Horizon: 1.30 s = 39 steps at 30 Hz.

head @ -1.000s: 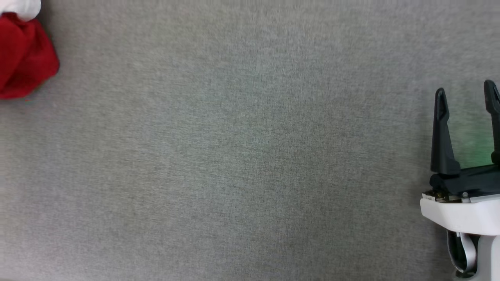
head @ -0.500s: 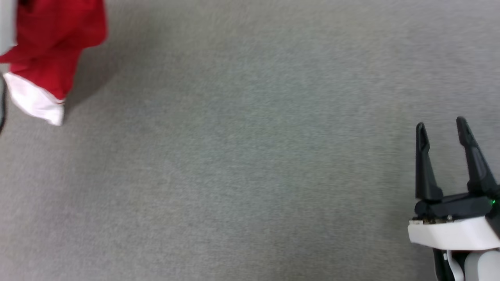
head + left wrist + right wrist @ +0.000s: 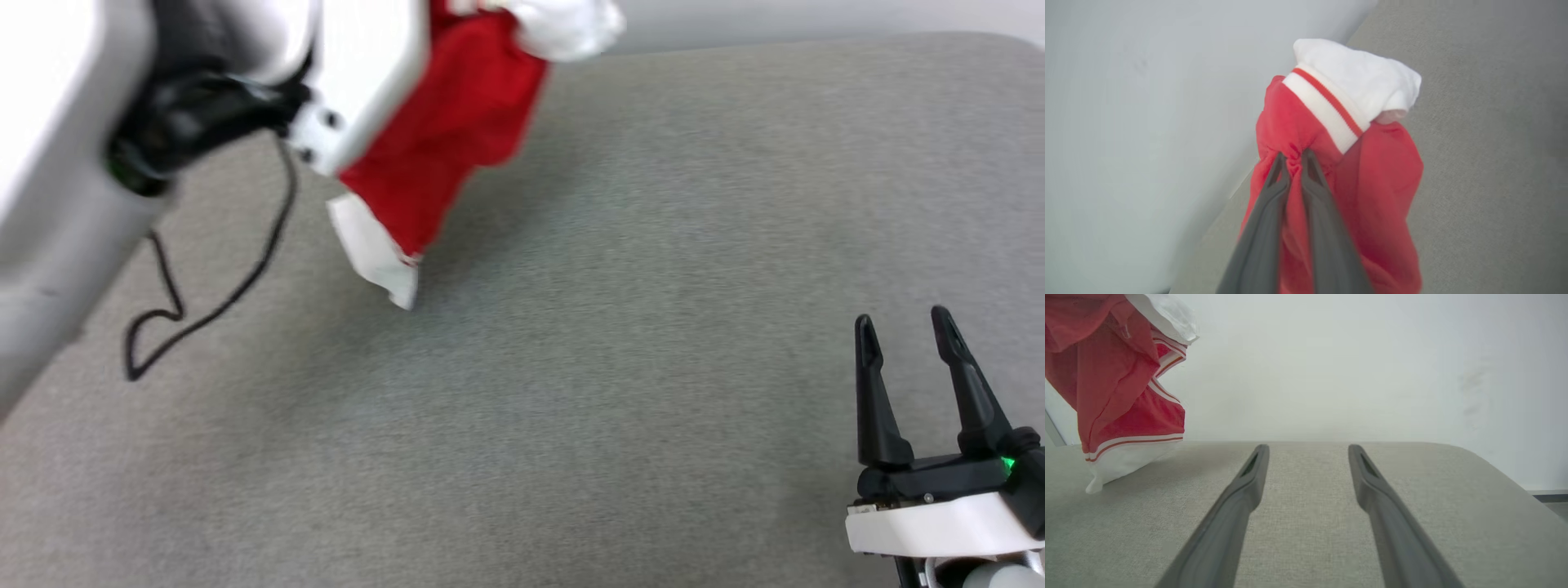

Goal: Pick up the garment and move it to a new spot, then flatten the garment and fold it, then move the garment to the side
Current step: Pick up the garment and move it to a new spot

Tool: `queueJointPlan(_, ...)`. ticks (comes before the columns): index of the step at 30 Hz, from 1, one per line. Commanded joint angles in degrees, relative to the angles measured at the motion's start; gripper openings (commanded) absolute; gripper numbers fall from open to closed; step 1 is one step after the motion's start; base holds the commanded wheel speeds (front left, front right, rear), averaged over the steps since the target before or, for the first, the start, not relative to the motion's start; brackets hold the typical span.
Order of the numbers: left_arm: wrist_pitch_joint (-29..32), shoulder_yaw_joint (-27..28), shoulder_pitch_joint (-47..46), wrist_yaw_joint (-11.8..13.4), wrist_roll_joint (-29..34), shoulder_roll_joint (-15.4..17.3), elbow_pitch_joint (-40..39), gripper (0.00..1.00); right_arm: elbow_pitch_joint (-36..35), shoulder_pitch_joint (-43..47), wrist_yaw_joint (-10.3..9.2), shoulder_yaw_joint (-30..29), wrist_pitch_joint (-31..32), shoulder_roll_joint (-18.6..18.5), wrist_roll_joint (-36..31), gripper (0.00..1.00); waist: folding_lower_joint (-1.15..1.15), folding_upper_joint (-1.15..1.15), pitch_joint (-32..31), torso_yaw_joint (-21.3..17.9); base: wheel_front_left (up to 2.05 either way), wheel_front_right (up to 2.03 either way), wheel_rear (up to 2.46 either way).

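The red garment (image 3: 445, 131) with white sleeves hangs bunched in the air at the upper left of the head view, its lowest white sleeve tip just above the grey surface. In the left wrist view my left gripper (image 3: 1293, 157) is shut on a pinch of the garment (image 3: 1372, 175) just below a red-and-white striped band. My right gripper (image 3: 902, 327) stands open at the lower right, far from the cloth, nothing between its fingers. The right wrist view shows the garment (image 3: 1118, 388) hanging at upper left, beyond the right gripper (image 3: 1308, 451). The lettering is hidden in folds.
A grey fabric-covered table (image 3: 620, 367) spreads under everything, its rounded far right corner (image 3: 1486, 461) against a pale wall (image 3: 1355, 363). My left arm's white forearm (image 3: 73, 163) crosses the upper left, with a thin black cable (image 3: 212, 302) dangling from it.
The head camera has shifted, bringing the table's far edge and my left forearm into view. The garment has been carried rightward and hangs further into the picture. The right gripper stays open.
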Motion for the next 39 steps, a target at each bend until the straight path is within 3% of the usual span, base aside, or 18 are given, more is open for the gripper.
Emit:
queueJointPlan(1, -0.9, -1.6, -1.3, 0.1, -0.7, -1.4, -0.5, 0.0, 0.3, 0.5, -0.04, -0.1, -0.1, 0.1, 0.4, 1.0, 0.0, 0.0, -0.7, -2.1, 0.0, 0.0, 0.0)
queueJointPlan(19, -9.1, -23.7, 5.8, 0.0, -4.7, -11.2, 8.9, 0.0, 0.7, -4.1, -0.04, 0.7, -0.1, 0.1, 2.3, 1.0, 0.0, 0.0, 8.1, -6.9, 0.0, 0.0, 0.0)
queueJointPlan(26, -10.2, -26.1, 9.6, 0.0, -4.7, -12.4, 10.5, 0.0, 0.9, -5.4, -0.04, 0.3, -0.1, 0.1, 2.8, 1.0, 0.0, 0.0, 9.9, -7.5, 0.0, 0.0, 0.0)
queueJointPlan(27, -11.0, -26.2, 9.9, 0.0, -3.9, -12.4, 10.7, 0.39, 1.0, -5.5, -0.04, 0.2, -0.1, 0.1, 2.8, 1.0, 0.0, 0.0, 9.9, -7.4, 0.0, 0.0, 0.0)
queueJointPlan(28, -12.3, -26.2, 9.6, 0.0, -3.1, -12.4, 10.5, 1.0, 1.0, -5.4, -0.04, 0.0, -0.1, 0.1, 2.8, 1.0, 0.0, 0.0, 9.6, -7.3, 0.0, 0.0, 0.0)
queueJointPlan(30, -13.7, -26.2, 9.3, 0.0, -2.7, -12.5, 10.4, 1.0, 1.1, -5.1, -0.04, -0.1, -0.1, 0.1, 2.7, 1.0, 0.0, 0.0, 9.4, -7.1, 0.0, 0.0, 0.0)
queueJointPlan(34, -25.2, -26.1, 7.1, 0.0, -0.4, -12.3, 8.5, 1.0, 1.8, -3.2, -0.04, -0.8, -0.1, 0.1, 2.0, 1.0, 0.0, 0.0, 6.3, -5.4, 0.0, 0.0, 0.0)
queueJointPlan(35, -25.2, -26.1, 7.1, 0.0, -0.4, -12.3, 8.5, 1.0, 1.8, -3.2, -0.04, -0.8, -0.1, 0.1, 2.0, 1.0, 0.0, 0.0, 6.3, -5.4, 0.0, 0.0, 0.0)
queueJointPlan(39, -39.3, -22.9, 6.8, 0.8, 3.5, -12.1, 9.3, 1.0, 1.7, -1.8, -0.04, -1.3, -0.1, 0.1, 1.3, 1.0, 0.0, 0.0, 3.5, -3.3, 0.0, 0.0, 0.0)
